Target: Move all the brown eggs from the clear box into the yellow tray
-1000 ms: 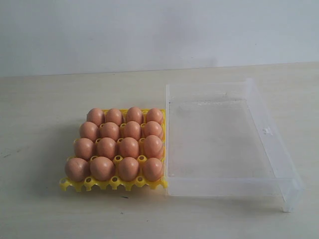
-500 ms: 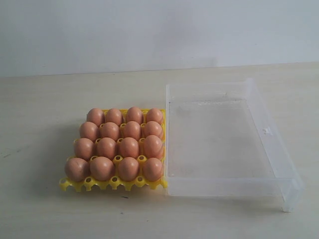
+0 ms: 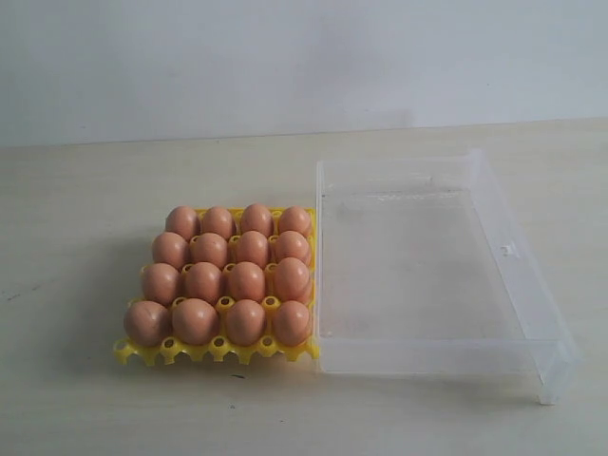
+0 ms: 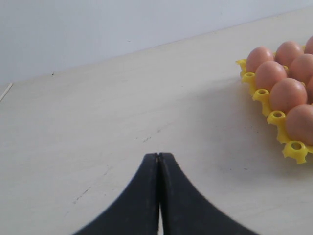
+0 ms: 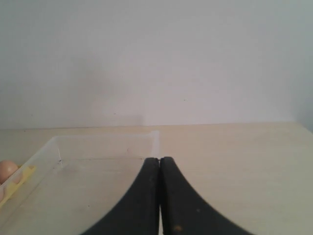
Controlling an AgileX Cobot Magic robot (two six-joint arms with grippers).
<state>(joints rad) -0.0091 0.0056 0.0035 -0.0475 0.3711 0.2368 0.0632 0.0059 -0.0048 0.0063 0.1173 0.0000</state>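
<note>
Both the left pincer (image 4: 159,155) and the right pincer (image 5: 159,159) have their black fingers pressed together.

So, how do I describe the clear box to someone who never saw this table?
On the pale table, find the yellow tray full of brown eggs. The box lies beside it, to the right in the exterior view. It alone is see-through, empty and larger.

Orange-brown eggs (image 3: 226,276), yellow tray (image 3: 215,350), clear box (image 3: 432,356)
</note>
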